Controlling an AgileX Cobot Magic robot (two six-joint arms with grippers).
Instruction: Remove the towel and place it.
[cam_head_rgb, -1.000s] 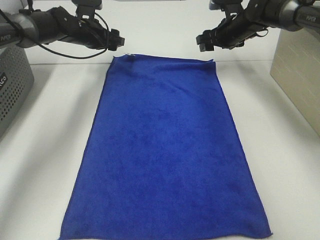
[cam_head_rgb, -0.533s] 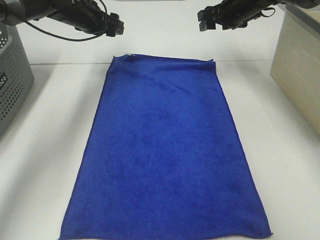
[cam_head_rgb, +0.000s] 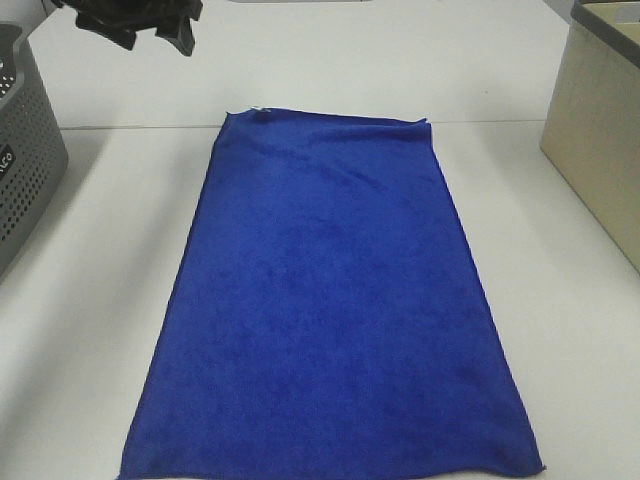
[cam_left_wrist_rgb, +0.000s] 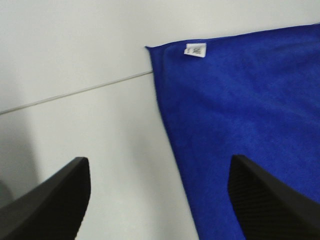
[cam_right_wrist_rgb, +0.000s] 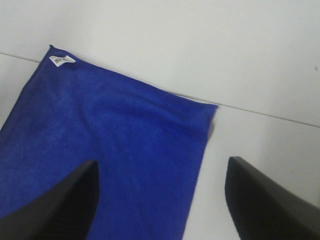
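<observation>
One white desk (cam_head_rgb: 100, 250) carrying everything, filling most of the exterior high view
Towel (cam_head_rgb: 330, 310) spread flat and lengthwise down the middle of desk, royal blue, far edge close to the seam where desk meets the back wall, near edge running along the bottom of the exterior view; faint creases toward the far end
Beige box (cam_head_rgb: 600, 140) at the right edge of desk, well apart from towel
Grey perforated basket (cam_head_rgb: 25, 150) at the left edge, also well apart from towel
Left claw (cam_head_rgb: 140, 20) raised at the top left of the exterior view, above and behind towel's far left corner, touching nothing; fingers (cam_left_wrist_rgb: 55, 200) spread wide in the left wrist view, nothing between them, only bare desk and towel edge far below
Right claw (cam_right_wrist_rgb: 160, 200) out of the exterior view; fingers (cam_right_wrist_rgb: 265, 200) likewise wide apart in the right wrist view, empty, looking down on towel's far right corner
Small white tag (cam_left_wrist_rgb: 195, 50) at towel's far left corner, lying on the cloth just inside the hem; print on it too small to read
</observation>
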